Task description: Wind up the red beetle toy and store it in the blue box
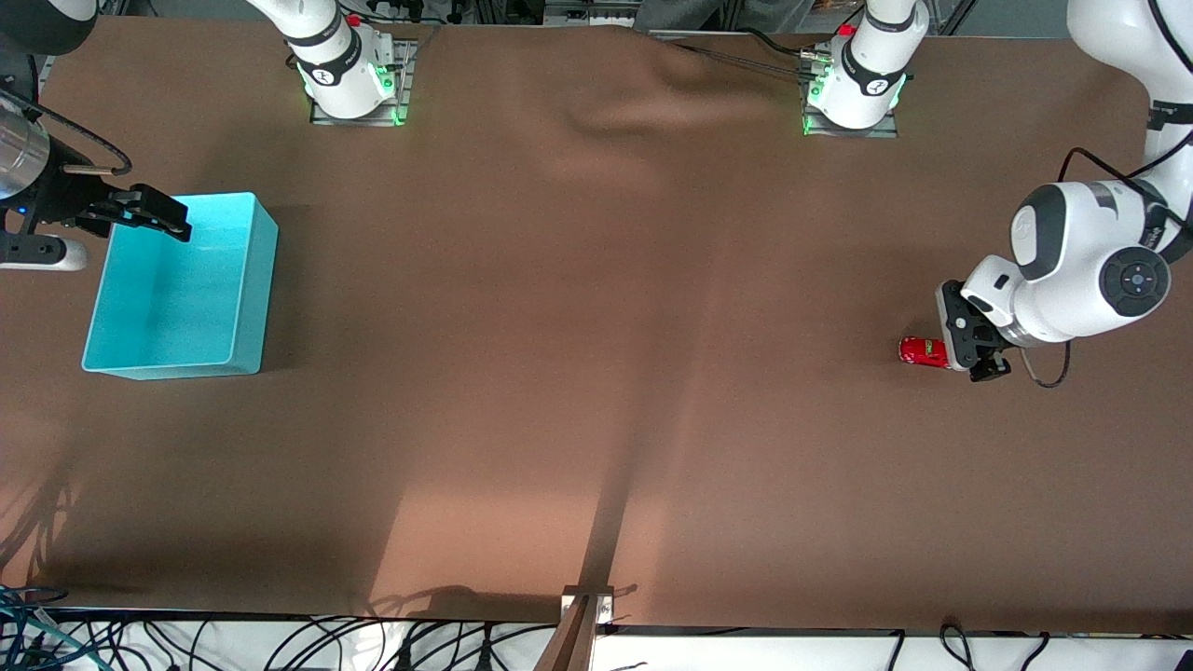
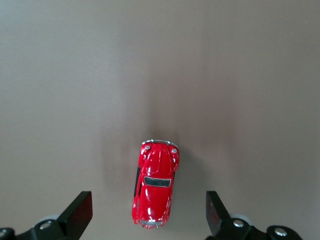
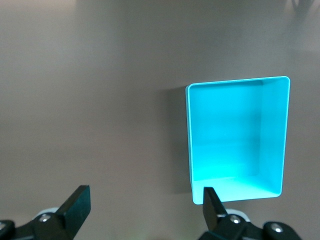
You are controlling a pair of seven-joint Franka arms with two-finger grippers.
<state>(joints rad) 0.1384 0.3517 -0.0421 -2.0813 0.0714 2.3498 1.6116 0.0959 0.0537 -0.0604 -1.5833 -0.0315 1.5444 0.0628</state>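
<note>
**Two grippers open, nothing held; toy car and box at separate ends of the table**

Both sets of jaws stand wide apart and carry nothing.

Left gripper (image 1: 974, 345): it sits above the brown table (image 1: 596, 373) at the left arm's end, over one end of the red beetle toy (image 1: 922, 351). In the left wrist view the toy (image 2: 155, 184) rests upright on its wheels between the two dark fingertips (image 2: 80, 212), with a clear gap of bare table on each side of its body. No finger touches it. The toy lies lengthwise along the gap, its chrome bumper pointing away from the wrist camera.

Right gripper (image 1: 154, 212): it hangs over the rim of the blue box (image 1: 252, 289), at the corner farthest from the front camera, toward the right arm's end of the table. In the right wrist view the box (image 3: 272, 135) shows its open top and bare floor; one fingertip (image 3: 210, 202) overlaps the box's near edge, while the other is over plain table.

Surroundings: the box stands flat, its long walls running toward the front camera. Toy and box are well apart, with a broad stretch of bare cloth between them. The cloth shows a slight ripple between the two arm bases. Cables run below the table edge nearest the front camera.
</note>
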